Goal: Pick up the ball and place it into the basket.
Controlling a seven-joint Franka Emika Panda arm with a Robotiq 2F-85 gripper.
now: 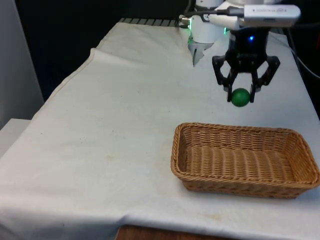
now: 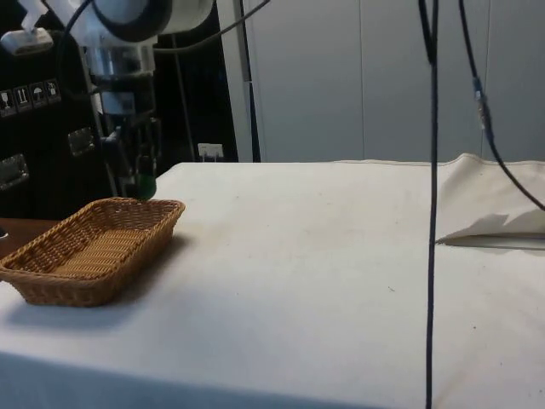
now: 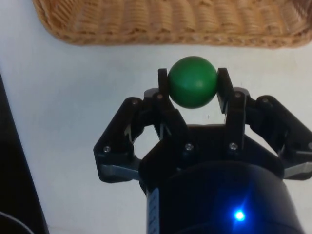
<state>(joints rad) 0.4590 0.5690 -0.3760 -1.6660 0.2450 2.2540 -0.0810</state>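
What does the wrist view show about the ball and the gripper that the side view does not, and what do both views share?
Wrist view: the two fingers press on opposite sides of the green ball, with white cloth around the ball and the basket's rim close to it.

Side view: the ball hangs in the air by the basket's far end, well above its rim, and the whole length of the basket lies on the table.

Both: the gripper holds the ball, the wicker basket has nothing in it, and the ball is not yet inside.

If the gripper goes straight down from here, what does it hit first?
Probably the basket's rim on the robot's side. The gripper holds the ball roughly above the rim.
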